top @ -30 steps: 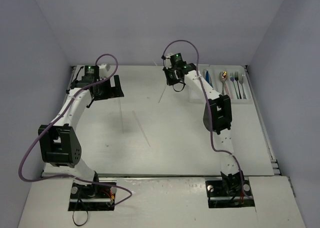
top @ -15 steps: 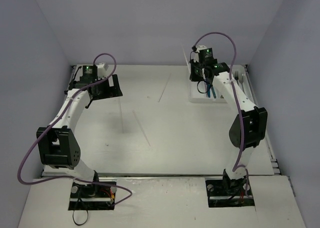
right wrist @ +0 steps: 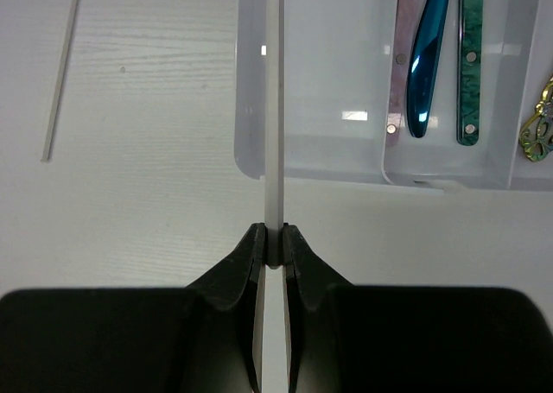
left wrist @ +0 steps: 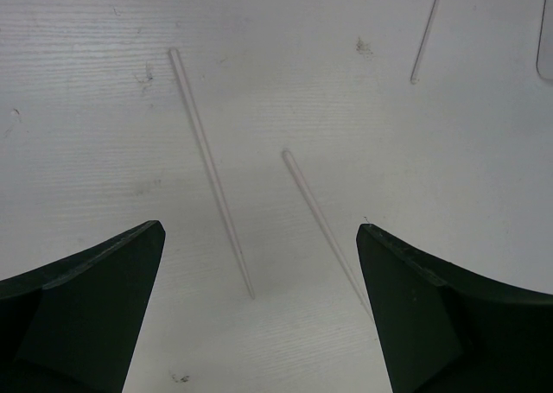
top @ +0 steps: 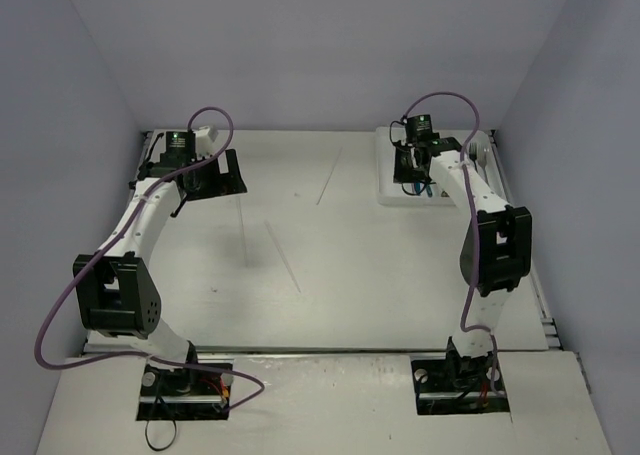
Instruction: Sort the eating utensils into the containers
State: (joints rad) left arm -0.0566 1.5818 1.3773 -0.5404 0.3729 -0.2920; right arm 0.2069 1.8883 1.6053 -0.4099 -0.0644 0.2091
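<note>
My right gripper (right wrist: pixel 274 237) is shut on a thin pale stick (right wrist: pixel 273 108), which points out over the left compartment of the white tray (right wrist: pixel 337 65). The tray holds a pink utensil (right wrist: pixel 397 65), a blue one (right wrist: pixel 428 56), a teal one (right wrist: pixel 470 56) and a gold one (right wrist: pixel 540 125). From above, the right gripper (top: pixel 413 167) hangs at the tray's (top: pixel 386 197) near-left part. My left gripper (left wrist: pixel 259 226) is open and empty above the table. Two pale sticks lie ahead of it, a long one (left wrist: pixel 212 173) and a shorter one (left wrist: pixel 324 229).
Another pale stick (left wrist: pixel 428 30) lies further off towards the tray; it also shows in the right wrist view (right wrist: pixel 62 73). From above, loose sticks (top: pixel 283 257) lie mid-table and one (top: pixel 330 180) lies left of the tray. Walls close in the table on three sides.
</note>
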